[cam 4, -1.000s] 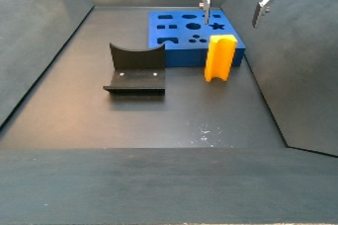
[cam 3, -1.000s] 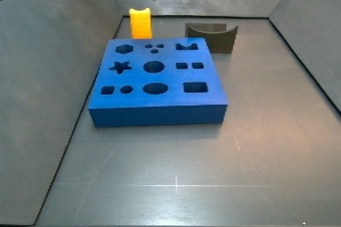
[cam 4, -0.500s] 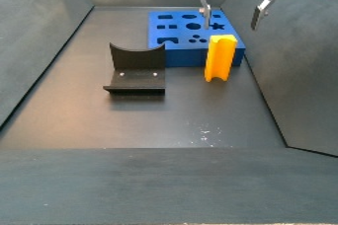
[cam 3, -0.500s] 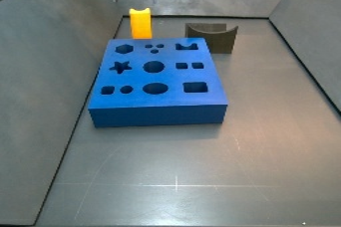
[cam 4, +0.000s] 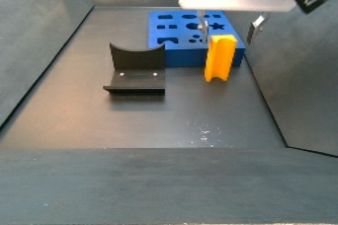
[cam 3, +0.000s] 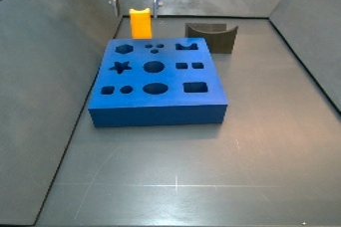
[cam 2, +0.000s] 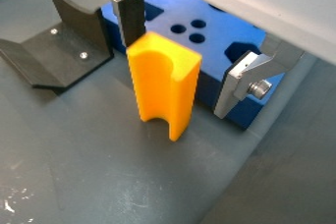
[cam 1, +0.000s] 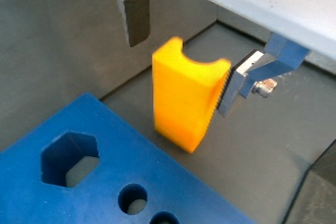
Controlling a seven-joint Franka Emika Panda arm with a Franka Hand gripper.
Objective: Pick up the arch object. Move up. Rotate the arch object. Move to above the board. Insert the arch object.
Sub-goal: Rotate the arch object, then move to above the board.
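Small bright yellow arch object (cam 2: pixel 165 84) with orange-shaded sides stands upright on the grey floor, just beside the back edge of the large thick blue board (cam 3: pixel 156 82) with shaped cut-outs. Gripper (cam 1: pixel 187 42) sits above the block's top; its flat silver fingers (cam 2: pixel 243 83) stand wide apart on either side of the block, one seen right against or overlapping its edge in each wrist view, holding nothing. Dark L-shaped fixture (cam 4: pixel 133 69) stands near the board, apart from the yellow block.
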